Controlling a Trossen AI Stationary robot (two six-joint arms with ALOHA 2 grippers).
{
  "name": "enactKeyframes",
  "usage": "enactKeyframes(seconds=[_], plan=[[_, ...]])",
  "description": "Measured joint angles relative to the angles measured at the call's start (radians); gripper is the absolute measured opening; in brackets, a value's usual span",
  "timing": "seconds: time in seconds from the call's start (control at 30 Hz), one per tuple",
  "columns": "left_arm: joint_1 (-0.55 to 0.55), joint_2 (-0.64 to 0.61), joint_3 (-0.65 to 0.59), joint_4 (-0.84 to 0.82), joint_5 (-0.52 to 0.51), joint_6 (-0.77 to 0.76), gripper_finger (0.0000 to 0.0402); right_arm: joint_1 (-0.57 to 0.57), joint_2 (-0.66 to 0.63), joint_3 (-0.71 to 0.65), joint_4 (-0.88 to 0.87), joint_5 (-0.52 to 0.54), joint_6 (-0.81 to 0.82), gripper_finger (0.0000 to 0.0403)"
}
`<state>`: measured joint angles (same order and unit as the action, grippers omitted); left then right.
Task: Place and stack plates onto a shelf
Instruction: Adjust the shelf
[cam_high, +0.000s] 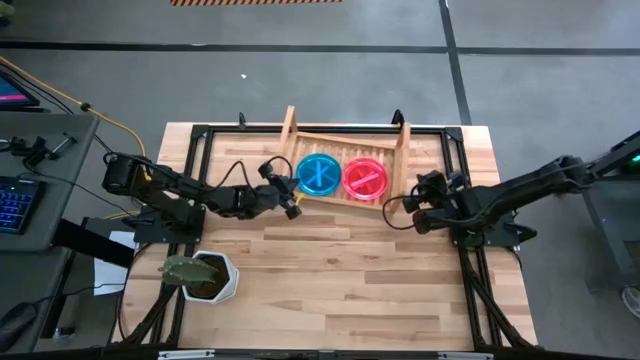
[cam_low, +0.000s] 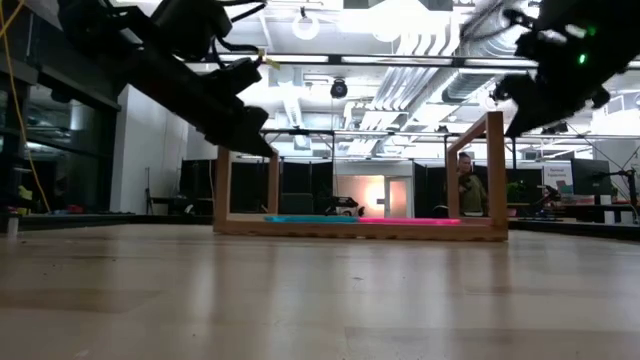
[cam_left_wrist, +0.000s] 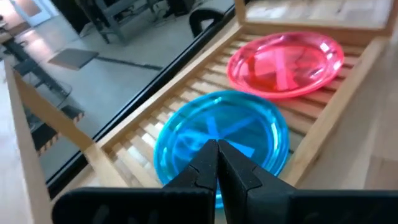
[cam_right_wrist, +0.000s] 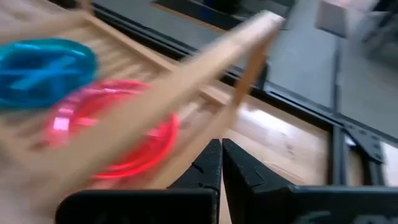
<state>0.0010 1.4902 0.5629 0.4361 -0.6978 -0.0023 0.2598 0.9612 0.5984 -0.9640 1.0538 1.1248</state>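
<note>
Just ahead of left tool (cam_high: 291, 199), blue plate (cam_high: 319, 174).

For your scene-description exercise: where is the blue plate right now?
In the high view the blue plate lies flat on the wooden shelf at the table's far edge, left of the pink plate, just beyond the left pincer.

Two plates (cam_high: 342, 177) side by side in the shelf (cam_high: 290, 128), plant pot (cam_high: 212, 277) near the table's front-left
</note>
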Motion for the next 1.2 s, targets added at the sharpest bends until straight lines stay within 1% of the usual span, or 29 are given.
enactKeyframes(seconds=[0.1, 0.27, 0.37, 0.47, 0.57, 0.67, 0.8, 0.87, 0.97, 1.1, 1.2], plan=[[0.0, 0.0, 0.0, 0.032, 0.024, 0.015, 0.0, 0.069, -0.019, 0.042, 0.002, -0.012, -0.036, 0.0], [-0.001, 0.0, 0.0, 0.033, 0.039, 0.015, 0.0, 0.233, -0.031, 0.14, 0.006, -0.041, -0.108, 0.0], [-0.001, 0.0, 0.0, 0.033, 0.052, 0.016, 0.0, 0.333, -0.032, 0.167, 0.089, -0.037, -0.17, 0.0], [-0.001, 0.0, 0.0, 0.034, 0.106, 0.017, 0.0, 0.41, -0.027, 0.145, 0.221, -0.106, -0.268, 0.0], [-0.001, 0.0, 0.0, 0.034, 0.156, 0.042, 0.0, 0.45, -0.006, 0.102, 0.242, -0.202, -0.285, 0.0], [-0.001, 0.0, 0.0, 0.046, 0.201, 0.049, 0.0, 0.453, 0.011, 0.056, 0.178, -0.214, -0.219, 0.0], [-0.001, 0.0, 0.0, 0.09, 0.248, 0.087, 0.0, 0.414, 0.014, 0.008, 0.049, -0.191, -0.074, 0.0], [-0.001, 0.0, 0.0, 0.113, 0.274, 0.104, 0.0, 0.388, 0.014, -0.008, 0.009, -0.186, -0.035, 0.0], [-0.001, 0.0, 0.0, 0.137, 0.305, 0.127, 0.0, 0.355, 0.014, -0.013, 0.004, -0.141, -0.034, 0.0], [-0.001, 0.0, 0.0, 0.163, 0.365, 0.153, 0.0, 0.317, 0.014, -0.014, 0.032, -0.047, -0.08, 0.0], [-0.002, 0.0, 0.0, 0.17, 0.431, 0.157, 0.0, 0.291, 0.014, -0.014, 0.055, -0.032, -0.132, 0.0]])
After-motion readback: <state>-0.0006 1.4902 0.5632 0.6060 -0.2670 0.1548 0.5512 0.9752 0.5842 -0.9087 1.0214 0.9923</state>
